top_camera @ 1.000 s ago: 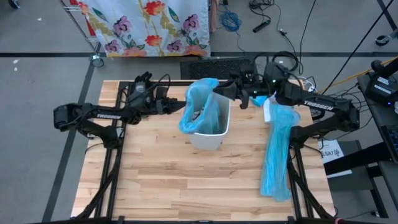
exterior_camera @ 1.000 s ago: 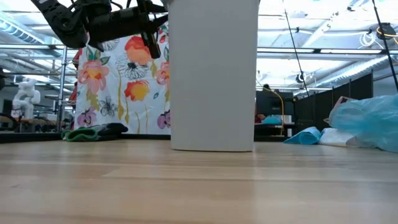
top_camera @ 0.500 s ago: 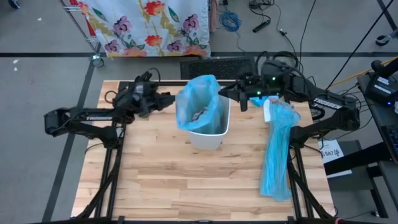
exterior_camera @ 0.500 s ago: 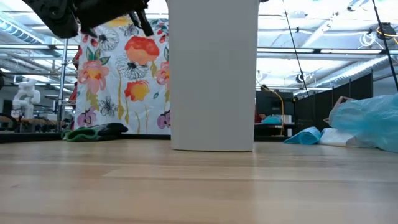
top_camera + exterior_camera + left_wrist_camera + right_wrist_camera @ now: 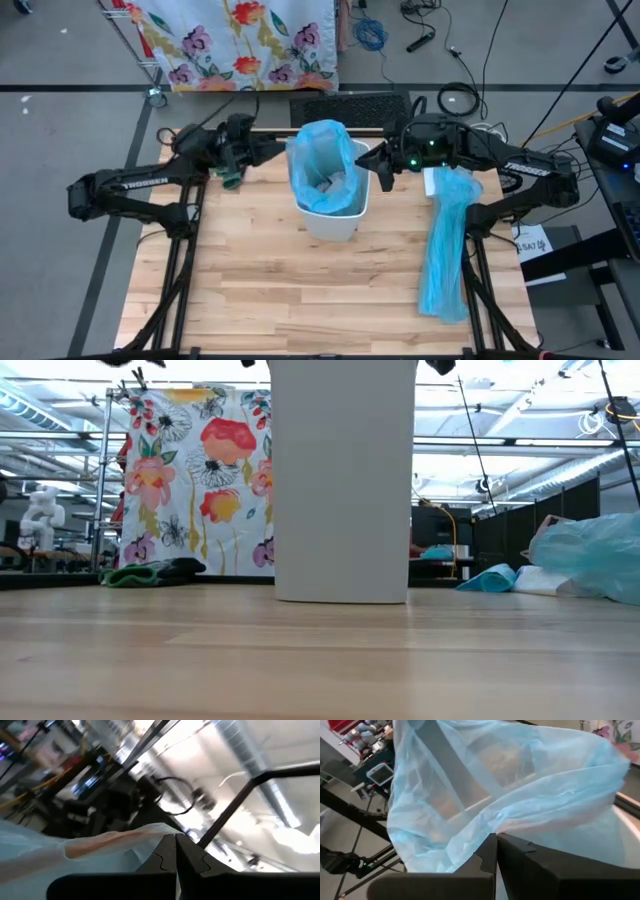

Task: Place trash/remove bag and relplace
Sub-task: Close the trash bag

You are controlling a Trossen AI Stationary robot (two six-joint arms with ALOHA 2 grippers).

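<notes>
Bin (image 5: pixel 332 222): white, upright near the table's middle; from the low view it stands flat on the wood (image 5: pixel 320 660), so nothing props or tips it.
Liner bag (image 5: pixel 325 160): pale blue, drawn up above the bin's rim into a loose tube; judged to be mid-removal, lifted so its contents stay inside.
Trash (image 5: pixel 325 187): pale crumpled wads seen down the bag's mouth, inside the bin; individual pieces too small to separate. The right wrist view shows brownish shapes through the film (image 5: pixel 505 765).
Left gripper (image 5: pixel 272 153): at the bag's left edge, above the rim; fingers (image 5: pixel 165 862) pressed together with blue film at their tips, so it appears to pinch the bag's edge.
Right gripper (image 5: pixel 362 162): at the bag's right edge, opposite the left; fingers (image 5: pixel 512 857) closed, film bunched right at their tips, apparently clamped on it.
Reason for the two-sided hold: judged to keep the mouth gathered and the load balanced for a straight lift.
Spare plastic (image 5: pixel 445 240): long light-blue strip lying on the table's right side, well apart from the bin; likely the replacement liner, parked within the right arm's reach.
Risk: thin film could tear or slip if one side rises faster.
</notes>
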